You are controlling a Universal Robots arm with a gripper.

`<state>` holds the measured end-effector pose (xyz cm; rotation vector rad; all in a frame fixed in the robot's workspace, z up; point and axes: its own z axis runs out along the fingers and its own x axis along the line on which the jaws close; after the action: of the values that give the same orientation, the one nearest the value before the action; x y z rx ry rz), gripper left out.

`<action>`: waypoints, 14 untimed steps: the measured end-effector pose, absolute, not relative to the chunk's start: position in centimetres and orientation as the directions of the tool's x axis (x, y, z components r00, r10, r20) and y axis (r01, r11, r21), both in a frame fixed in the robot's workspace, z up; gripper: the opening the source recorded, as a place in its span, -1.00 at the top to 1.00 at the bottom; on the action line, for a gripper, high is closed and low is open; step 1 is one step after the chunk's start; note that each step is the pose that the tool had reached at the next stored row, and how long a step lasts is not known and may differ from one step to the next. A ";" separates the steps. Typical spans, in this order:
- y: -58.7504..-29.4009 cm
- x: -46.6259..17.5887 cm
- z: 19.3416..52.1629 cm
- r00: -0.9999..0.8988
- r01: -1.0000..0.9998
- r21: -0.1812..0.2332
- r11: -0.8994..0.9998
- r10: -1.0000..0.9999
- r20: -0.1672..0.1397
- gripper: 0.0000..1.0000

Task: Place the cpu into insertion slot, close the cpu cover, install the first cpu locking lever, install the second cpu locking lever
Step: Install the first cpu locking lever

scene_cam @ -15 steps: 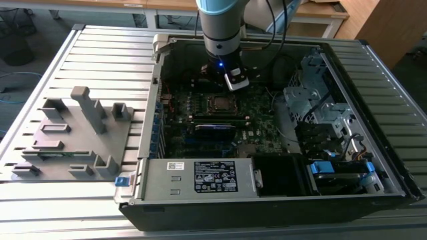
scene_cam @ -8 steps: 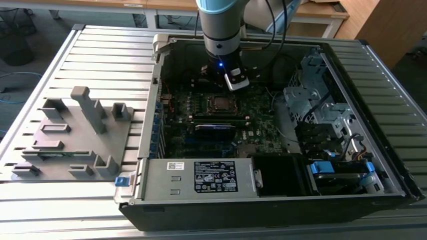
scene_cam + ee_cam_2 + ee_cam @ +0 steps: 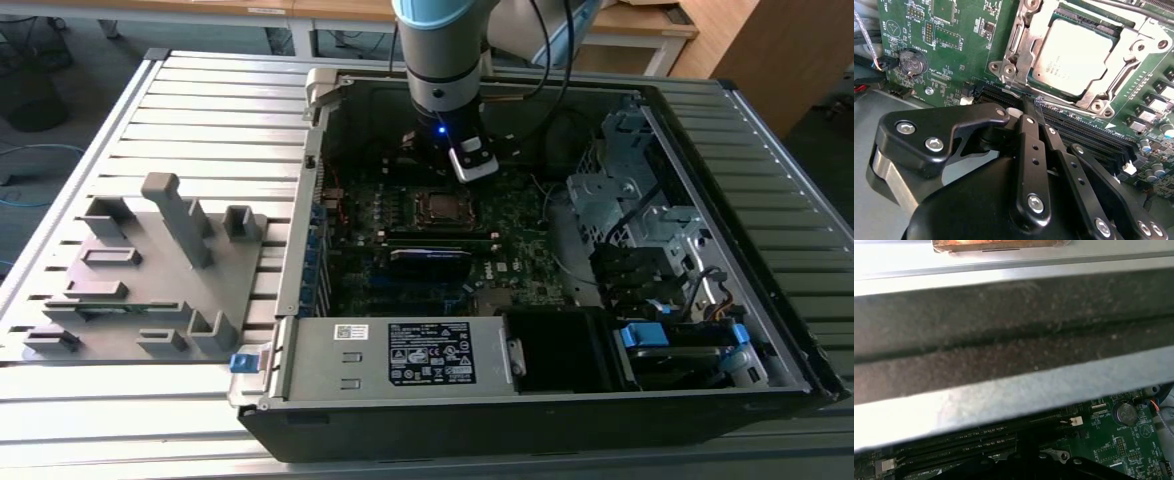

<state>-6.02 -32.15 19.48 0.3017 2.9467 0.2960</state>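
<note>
One dull-silver square cpu (image 3: 1074,55), seated.

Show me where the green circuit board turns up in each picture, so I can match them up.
Exterior view: the green circuit board lies flat inside the open computer case, under the arm.
Second wrist view: the board spreads behind the black tool.
First wrist view: the board shows as a strip beyond the grey case wall.
Shared landmark: the long black memory slots, also in both wrist views.
</note>
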 end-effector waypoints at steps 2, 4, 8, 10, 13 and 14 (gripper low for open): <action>-32.2 -6.0 19.5 -0.966 0.183 0.210 0.960 0.215 -0.143 0.80; -32.2 -6.0 19.4 -0.966 0.183 0.207 0.961 0.215 -0.144 0.80; -32.2 -6.0 19.4 -0.966 0.183 0.194 0.964 0.213 -0.146 0.80; -32.2 -6.0 19.4 -0.966 0.183 0.189 0.965 0.212 -0.148 0.80; -32.2 -6.0 19.4 -0.966 0.183 0.188 0.965 0.212 -0.147 0.80; -32.2 -6.0 19.3 -0.966 0.183 0.188 0.965 0.212 -0.147 0.80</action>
<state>-6.03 -32.16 19.35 0.2984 2.9482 0.2588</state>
